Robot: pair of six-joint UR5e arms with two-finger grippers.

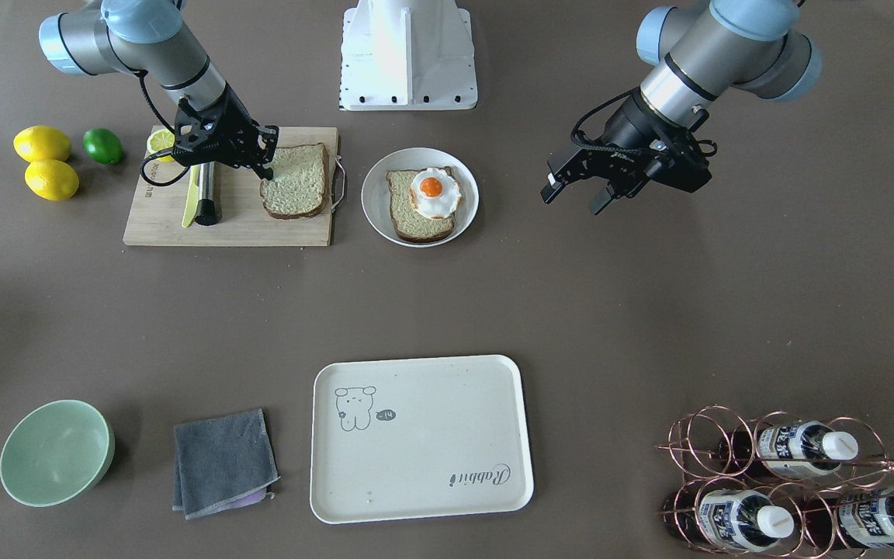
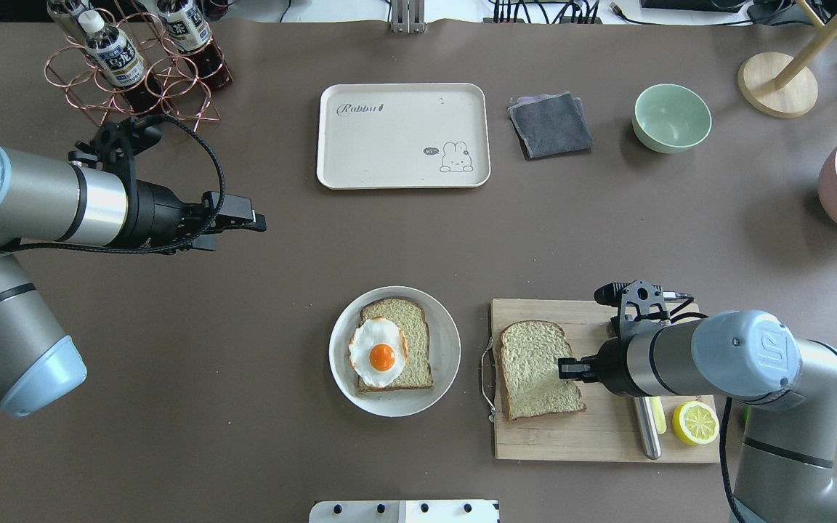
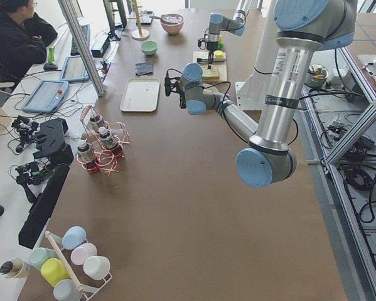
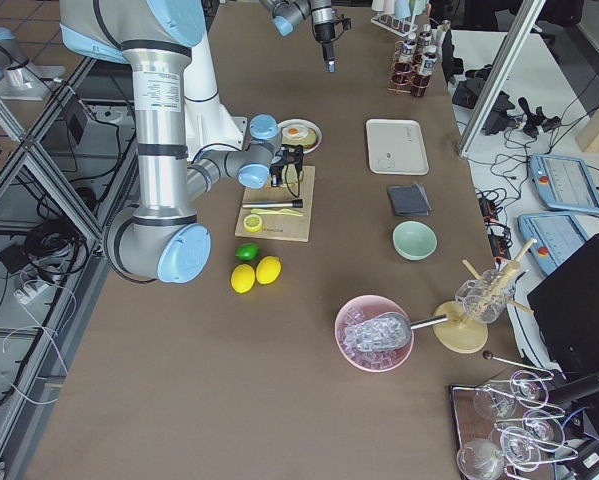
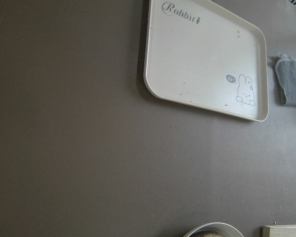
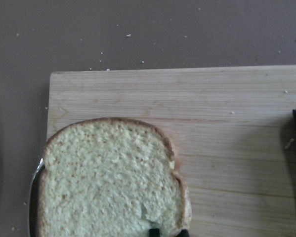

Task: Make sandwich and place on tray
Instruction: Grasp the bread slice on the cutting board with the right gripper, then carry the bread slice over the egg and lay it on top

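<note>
One bread slice [image 1: 299, 182] lies flat on the wooden cutting board [image 1: 245, 229]; it also shows from overhead [image 2: 531, 370] and in the right wrist view [image 6: 103, 182]. My right gripper [image 1: 265, 159] [image 2: 564, 368] sits at this slice's edge, fingertips close together on the crust. The second slice [image 1: 408, 221] lies on the round white plate [image 1: 375, 203] with the fried egg [image 1: 433, 192] on top. The cream tray [image 1: 447, 435] [image 5: 197, 64] holds nothing. My left gripper [image 1: 573, 198] [image 2: 244, 231] hovers open and empty, left of the plate in the overhead view.
A knife [image 1: 191, 205] and a lemon half [image 2: 695, 423] lie on the board. Two lemons [image 1: 43, 144] and a lime [image 1: 102, 145] sit beside it. A green bowl [image 1: 57, 452], grey cloth [image 1: 223, 462] and bottle rack [image 1: 788, 481] flank the tray.
</note>
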